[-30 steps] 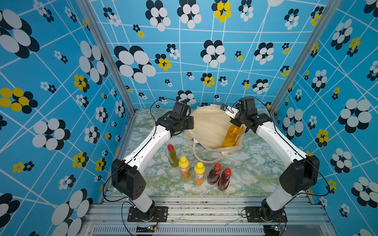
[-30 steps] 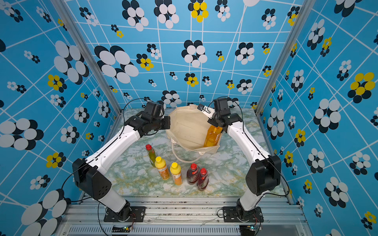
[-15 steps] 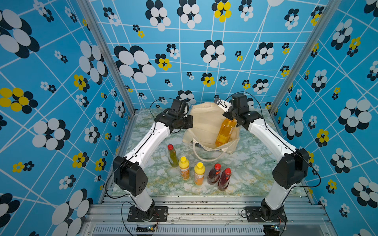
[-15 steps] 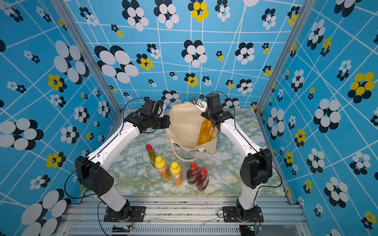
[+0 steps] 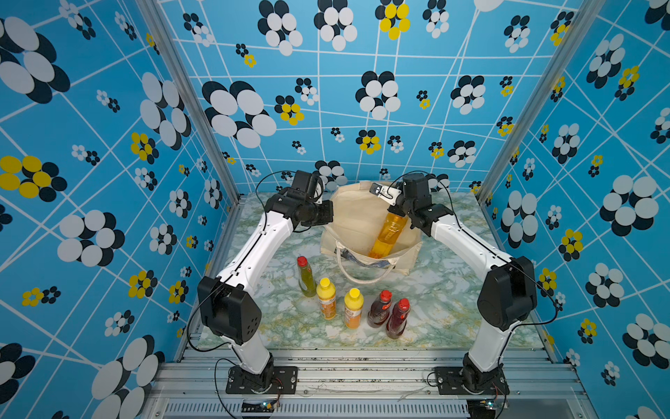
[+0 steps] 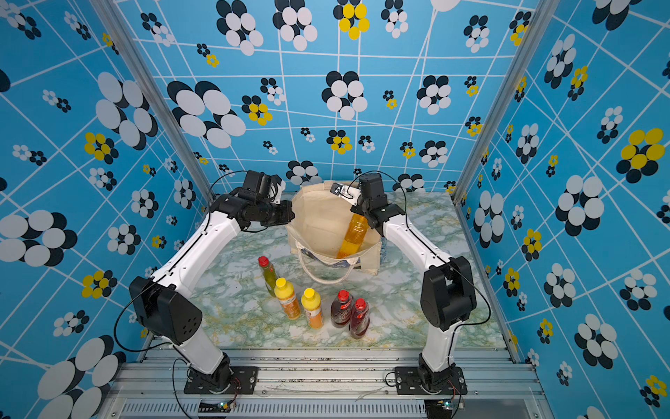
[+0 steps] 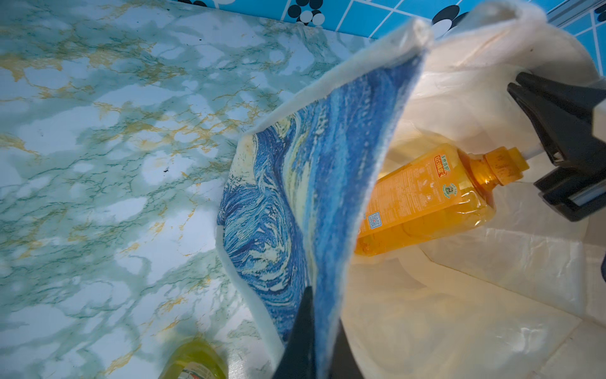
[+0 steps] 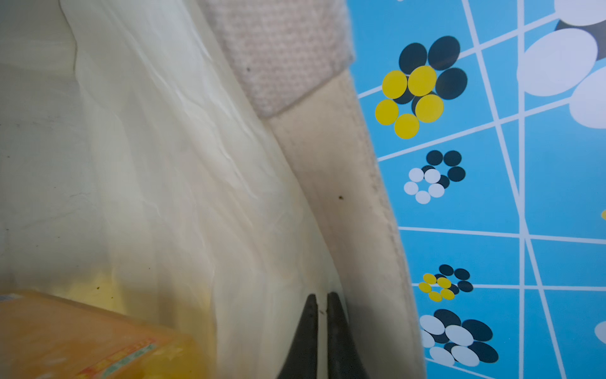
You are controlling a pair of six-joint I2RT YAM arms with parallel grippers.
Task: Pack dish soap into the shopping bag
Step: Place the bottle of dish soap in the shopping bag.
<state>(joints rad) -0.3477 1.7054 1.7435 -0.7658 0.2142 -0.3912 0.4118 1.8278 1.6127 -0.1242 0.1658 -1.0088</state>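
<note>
Over the last second the left hand (image 7: 323, 320) had stayed clenched on the blue-printed wall of the shopping bag (image 5: 357, 217), the five smaller bottles (image 5: 353, 308) had kept their row on the bench (image 5: 453, 290), and the big orange pump bottle (image 5: 387, 232) had swung leftward with the right arm, deeper into the bag's open mouth, where it leaned base-down. Both top views hid the hands under their wrists; the right hand (image 8: 323, 303) was clenched, fingers almost touching, yet whether they pinched the pump head could not be told. Both arms arched forward, elbows out, wrists bent down at the bag's rim
</note>
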